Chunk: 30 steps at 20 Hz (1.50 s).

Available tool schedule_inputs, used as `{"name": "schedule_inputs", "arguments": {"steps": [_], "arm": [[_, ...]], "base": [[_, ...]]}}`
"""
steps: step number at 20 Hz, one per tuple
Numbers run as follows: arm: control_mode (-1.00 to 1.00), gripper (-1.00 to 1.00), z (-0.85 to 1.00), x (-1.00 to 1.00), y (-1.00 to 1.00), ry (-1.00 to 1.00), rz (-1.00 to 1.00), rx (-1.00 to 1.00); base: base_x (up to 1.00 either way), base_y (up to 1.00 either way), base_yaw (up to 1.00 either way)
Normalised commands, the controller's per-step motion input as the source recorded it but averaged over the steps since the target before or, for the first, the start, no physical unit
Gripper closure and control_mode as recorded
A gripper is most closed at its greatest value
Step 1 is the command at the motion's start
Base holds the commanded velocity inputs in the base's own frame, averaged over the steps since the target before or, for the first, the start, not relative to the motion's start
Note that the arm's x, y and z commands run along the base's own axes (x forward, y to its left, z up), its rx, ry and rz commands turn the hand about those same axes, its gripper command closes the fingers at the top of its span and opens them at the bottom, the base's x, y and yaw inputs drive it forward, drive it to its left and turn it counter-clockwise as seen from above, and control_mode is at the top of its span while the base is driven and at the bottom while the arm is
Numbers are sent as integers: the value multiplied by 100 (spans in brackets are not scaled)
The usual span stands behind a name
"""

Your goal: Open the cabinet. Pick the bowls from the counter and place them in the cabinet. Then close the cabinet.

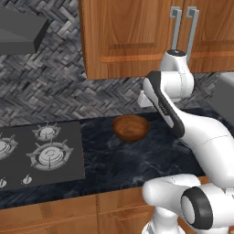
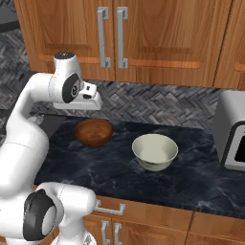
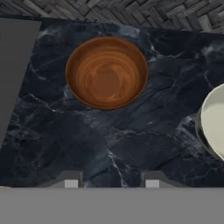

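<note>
Tabletop (image 2: 201,186): black marble; its front edge is seen nearest in both base views, above wooden drawer fronts. Bare marble is seen in front of both bowls and between them.

Tool (image 3: 108,180): two dark tips are seen at the bottom of the hand view, parted, with bare marble between them; nothing is held or touched.

Wooden bowl (image 3: 106,72): upright on the tabletop, beyond the tips, near the back wall. Beside it to the left a hob (image 1: 39,153) is set, its edge apart from the bowl.

Cream bowl (image 2: 154,151): upright, to the right of the wooden bowl and apart from it; cut by the right edge in the hand view, shown whole from the right base.

Microwave (image 2: 232,131): at the far right of the tabletop.

Cabinet (image 2: 158,33): hung above the tiled wall, both doors closed, grey handles side by side.
</note>
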Motion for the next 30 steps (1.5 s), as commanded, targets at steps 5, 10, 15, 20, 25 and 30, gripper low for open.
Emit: {"name": "schedule_inputs", "arguments": {"steps": [5,10,15,20,25,30], "arm": [[-100,-100,0,-24,0,0,0,0],[-100,-100,10,-37,-18,-4,0,11],[-100,-100,36,-23,-41,-16,0,33],[-100,-100,32,-9,-22,-22,0,13],[-100,-100,30,-11,-25,-30,-2,0],[-100,-100,48,0,-42,-19,-6,0]], "base": [[0,0,0],[0,0,0],[0,0,0],[0,0,0],[0,0,0],[0,0,0]]}}
